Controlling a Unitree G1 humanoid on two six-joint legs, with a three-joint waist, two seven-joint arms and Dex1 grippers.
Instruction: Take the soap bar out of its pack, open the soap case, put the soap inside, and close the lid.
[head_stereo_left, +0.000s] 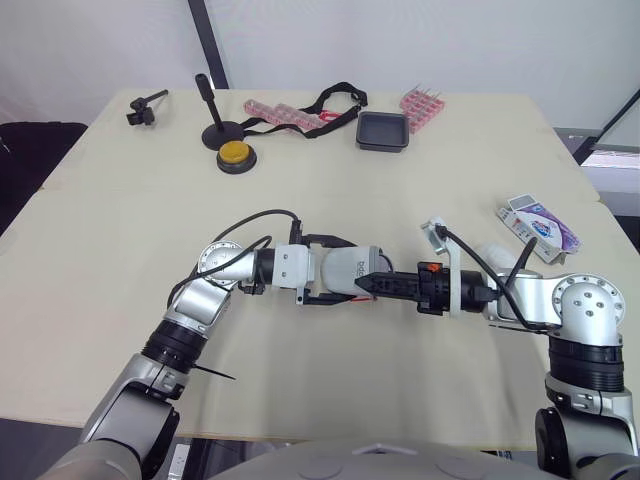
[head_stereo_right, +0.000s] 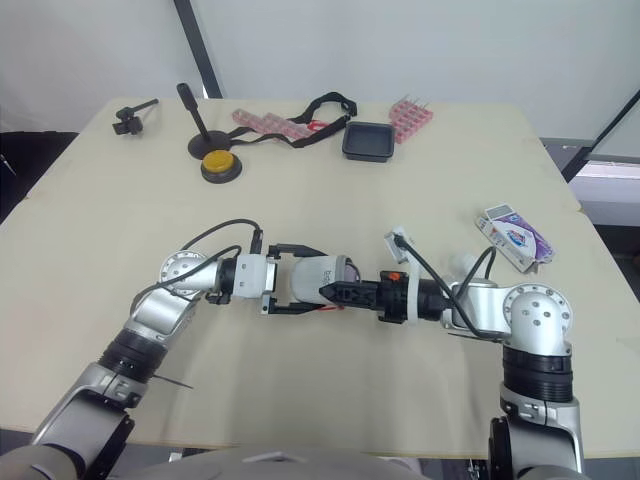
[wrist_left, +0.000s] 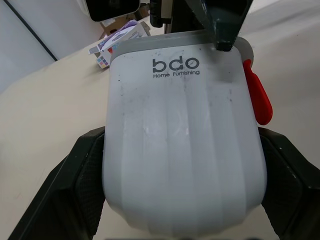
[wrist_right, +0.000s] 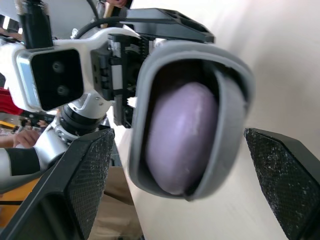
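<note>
Soap case pinched in left tool — mouth turned to right tool, lilac soap bar seated inside; right tool spread astride case — probably for shutting it.

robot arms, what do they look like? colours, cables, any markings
The left arm and right arm are silver-grey metal with round joint housings and black collars. Black cables loop over the left forearm, and another runs to a white bracket with an orange tab at the right wrist. The left gripper and right gripper each have two black fingers, mesh-textured on the right.
</note>
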